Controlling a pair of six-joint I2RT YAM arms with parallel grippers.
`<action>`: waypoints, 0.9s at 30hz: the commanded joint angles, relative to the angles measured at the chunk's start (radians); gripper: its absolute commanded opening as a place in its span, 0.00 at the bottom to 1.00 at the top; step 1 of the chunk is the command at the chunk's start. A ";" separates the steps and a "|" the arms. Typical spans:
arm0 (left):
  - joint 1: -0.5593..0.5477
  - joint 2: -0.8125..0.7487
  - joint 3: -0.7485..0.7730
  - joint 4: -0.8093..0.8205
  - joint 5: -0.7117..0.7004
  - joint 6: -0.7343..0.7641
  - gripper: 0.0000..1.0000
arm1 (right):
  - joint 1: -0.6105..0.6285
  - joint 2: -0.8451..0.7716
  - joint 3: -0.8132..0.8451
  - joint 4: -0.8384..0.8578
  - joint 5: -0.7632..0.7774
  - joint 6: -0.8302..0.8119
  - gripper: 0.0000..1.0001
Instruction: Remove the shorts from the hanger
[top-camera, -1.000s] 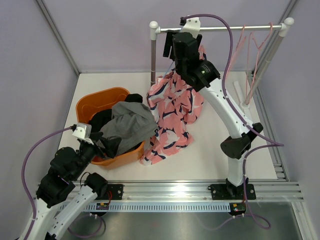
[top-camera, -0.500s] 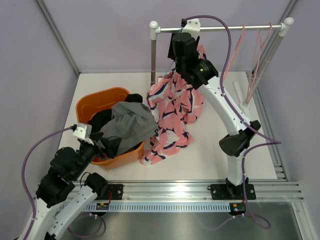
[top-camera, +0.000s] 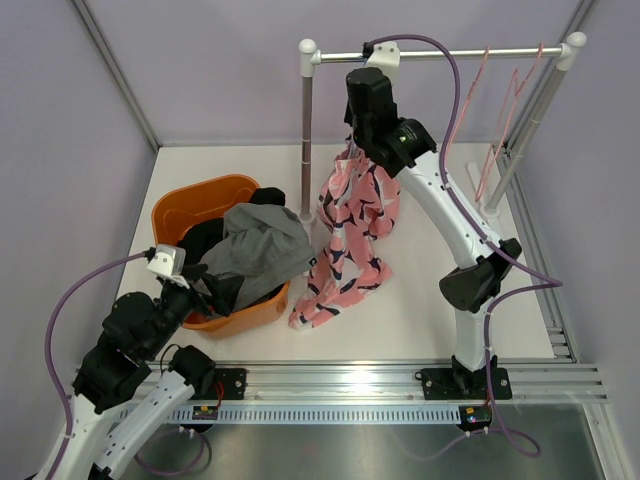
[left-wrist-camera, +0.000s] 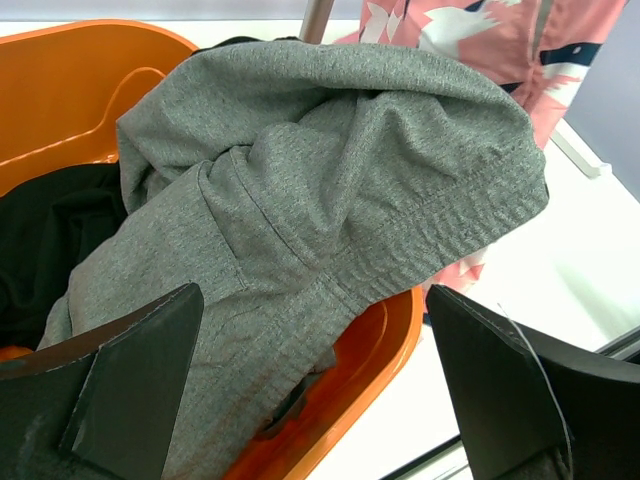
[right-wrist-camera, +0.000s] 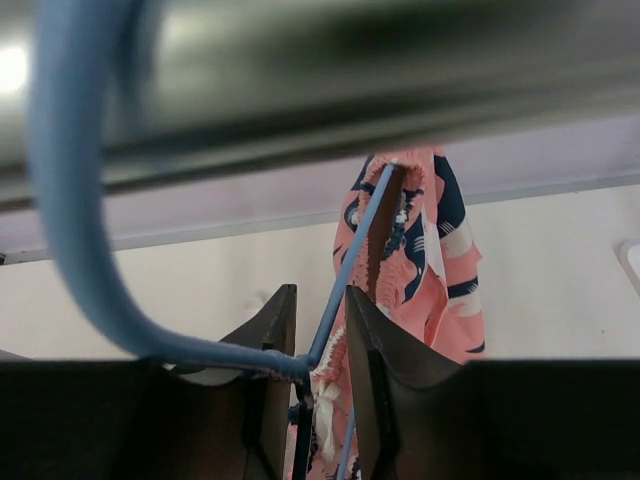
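Shorts (top-camera: 355, 225), from above: pink with dark and white marks, not yet off the hanger. Hang in a long bunch under the metal rail (top-camera: 470, 55), likely because the top is gathered at one spot. Reach down to the tabletop (top-camera: 430, 300), with the low end lying there, just beside the orange basket (top-camera: 185, 200). Right arm (top-camera: 450, 215) stretched up to the rail, right above the shorts, surely to get at the hanger. Basket full of a grey cloth (top-camera: 255, 245) and something black, probably the place for clothes once free.

From the left wrist: left end effector (left-wrist-camera: 320, 385) spread wide apart, holding nothing. Hovers over the grey cloth at the basket rim, likely parked out of the way. A bit of pink shorts at the top edge.

From the right wrist: right end effector (right-wrist-camera: 320, 345) just under the blurry rail, fingers (right-wrist-camera: 372, 350) close together. Thin blue hanger (right-wrist-camera: 350, 265) wire running down through the narrow gap, shorts dangling past it. Placed there probably to pinch the hanger and hold it steady. Can't tell whether the pinch is tight yet.
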 joint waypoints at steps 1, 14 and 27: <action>-0.005 0.012 0.003 0.046 0.013 0.013 0.99 | -0.022 -0.053 -0.027 0.009 -0.012 0.010 0.32; -0.005 0.013 0.003 0.044 0.013 0.013 0.99 | -0.026 -0.135 -0.051 0.006 0.001 -0.055 0.37; -0.006 0.015 0.003 0.044 0.010 0.013 0.99 | -0.026 -0.090 0.054 -0.069 -0.002 -0.078 0.44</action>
